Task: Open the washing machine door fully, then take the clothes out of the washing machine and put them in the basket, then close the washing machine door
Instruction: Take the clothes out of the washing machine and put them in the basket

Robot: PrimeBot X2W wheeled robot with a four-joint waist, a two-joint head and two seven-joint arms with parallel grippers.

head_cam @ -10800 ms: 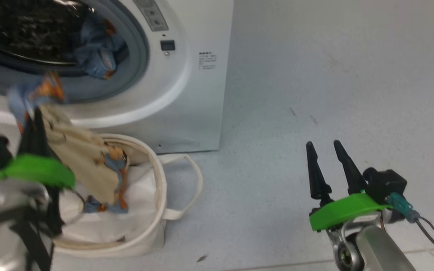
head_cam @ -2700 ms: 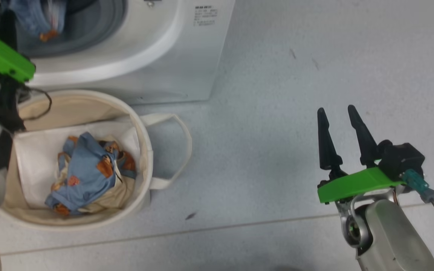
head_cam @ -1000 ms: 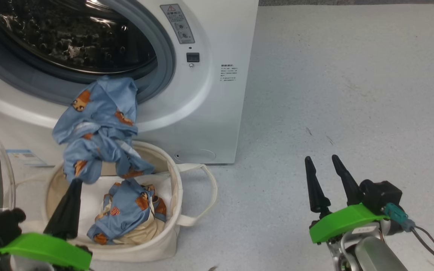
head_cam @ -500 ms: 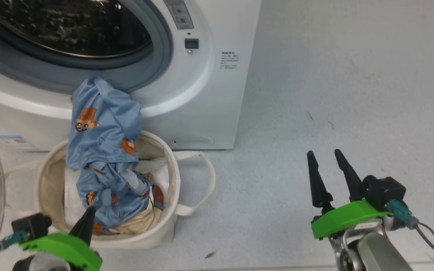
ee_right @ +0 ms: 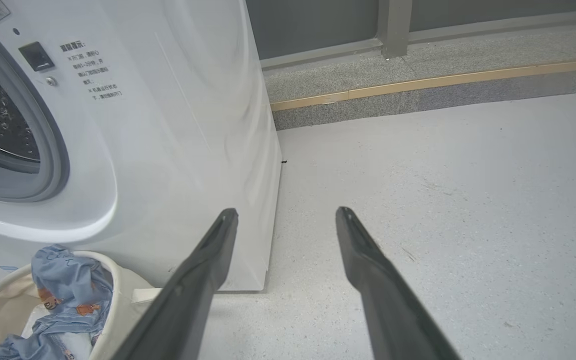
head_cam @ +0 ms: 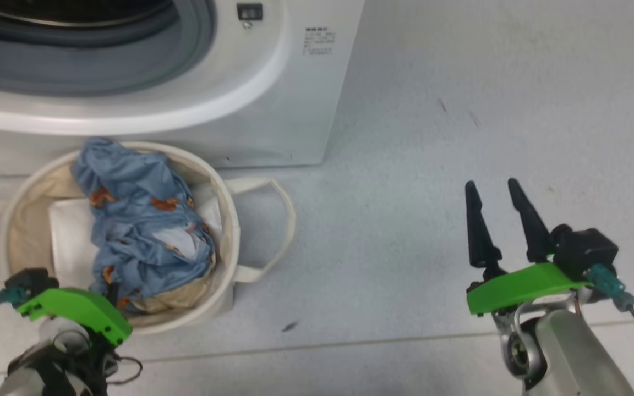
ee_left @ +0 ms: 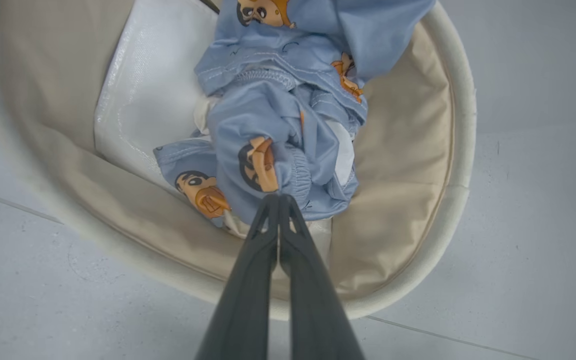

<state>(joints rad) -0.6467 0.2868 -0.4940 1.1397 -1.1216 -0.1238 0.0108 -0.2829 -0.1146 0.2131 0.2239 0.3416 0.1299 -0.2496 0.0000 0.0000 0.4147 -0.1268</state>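
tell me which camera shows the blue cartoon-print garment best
The left wrist view: the blue garment is close and sharp, the left fingers shut on its gathered edge over the basket. The head view shows it heaped from above; the right wrist view catches part at its lower left.

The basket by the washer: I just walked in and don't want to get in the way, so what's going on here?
The robot is unloading laundry. Its left gripper is shut on a light blue garment with cartoon prints, holding it low inside the basket, over a beige garment. The basket stands on the floor right in front of the washing machine. The right gripper hangs open and empty over the floor to the side.
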